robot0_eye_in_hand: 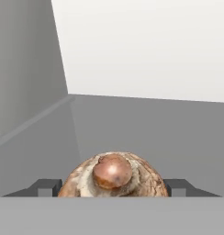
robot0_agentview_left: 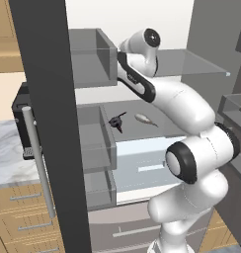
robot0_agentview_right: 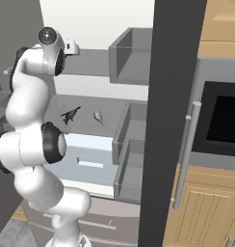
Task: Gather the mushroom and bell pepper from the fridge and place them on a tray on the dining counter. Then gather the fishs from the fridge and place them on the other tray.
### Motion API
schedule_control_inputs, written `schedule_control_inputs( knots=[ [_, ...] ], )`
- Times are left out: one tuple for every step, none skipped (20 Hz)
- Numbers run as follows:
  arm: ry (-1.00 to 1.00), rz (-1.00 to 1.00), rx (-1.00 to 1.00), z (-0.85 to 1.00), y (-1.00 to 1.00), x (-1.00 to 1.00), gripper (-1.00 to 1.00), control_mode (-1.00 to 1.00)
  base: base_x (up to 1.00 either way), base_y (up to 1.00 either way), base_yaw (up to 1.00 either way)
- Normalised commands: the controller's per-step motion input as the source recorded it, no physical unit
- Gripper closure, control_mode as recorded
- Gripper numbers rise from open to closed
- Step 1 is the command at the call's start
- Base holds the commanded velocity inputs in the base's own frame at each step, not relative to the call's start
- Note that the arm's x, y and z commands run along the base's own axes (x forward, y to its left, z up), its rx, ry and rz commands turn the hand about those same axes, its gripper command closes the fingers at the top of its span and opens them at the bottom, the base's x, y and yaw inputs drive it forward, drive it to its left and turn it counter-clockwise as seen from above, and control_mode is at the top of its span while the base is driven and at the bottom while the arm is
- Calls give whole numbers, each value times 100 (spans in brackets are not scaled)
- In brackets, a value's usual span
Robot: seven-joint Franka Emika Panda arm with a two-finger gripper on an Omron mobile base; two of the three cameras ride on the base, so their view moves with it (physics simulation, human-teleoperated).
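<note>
The mushroom (robot0_eye_in_hand: 113,176), a glossy brown mottled dome, sat on a grey fridge (robot0_agentview_left: 142,59) shelf between the tool's (robot0_eye_in_hand: 113,187) spread, not yet clenched tips. Two slim fishs (robot0_agentview_left: 144,119) lay on the shelf below, so the gathering looked barely begun.

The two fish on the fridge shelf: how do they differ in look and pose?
One fish is dark, nearly black, with fins or tail sticking out; the other fish is pale silvery-grey and smooth. The dark one lies nearer the door bins, the pale one further along the shelf, apart from it. Both are small, slim, and rest on the same shelf.
</note>
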Motion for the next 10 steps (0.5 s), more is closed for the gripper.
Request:
schedule_control_inputs(
  knots=[
    [0, -6, 0, 0, -40, -56, 100, -100, 0, 0, 0],
    [-1, -6, 0, 0, -51, -56, 100, -100, 0, 0, 0],
    [-1, -7, 0, 0, -57, -59, 100, -100, 0, 0, 0],
    [-2, -5, 1, 0, -62, -79, 100, -100, 0, 0, 0],
    [0, -6, 3, 3, -69, -93, 100, -100, 0, 0, 0],
    [0, -9, 0, 17, -48, -81, 100, -100, 0, 0, 0],
    [0, -10, 0, 14, -38, -83, 100, -100, 0, 0, 0],
    [0, -7, 0, 6, -59, -100, 100, -100, 0, 0, 0],
    [0, -7, 0, 5, -46, -100, 100, -100, 0, 0, 0],
    [0, -5, 0, 9, -46, -100, 100, -100, 0, 0, 0]
  ],
)
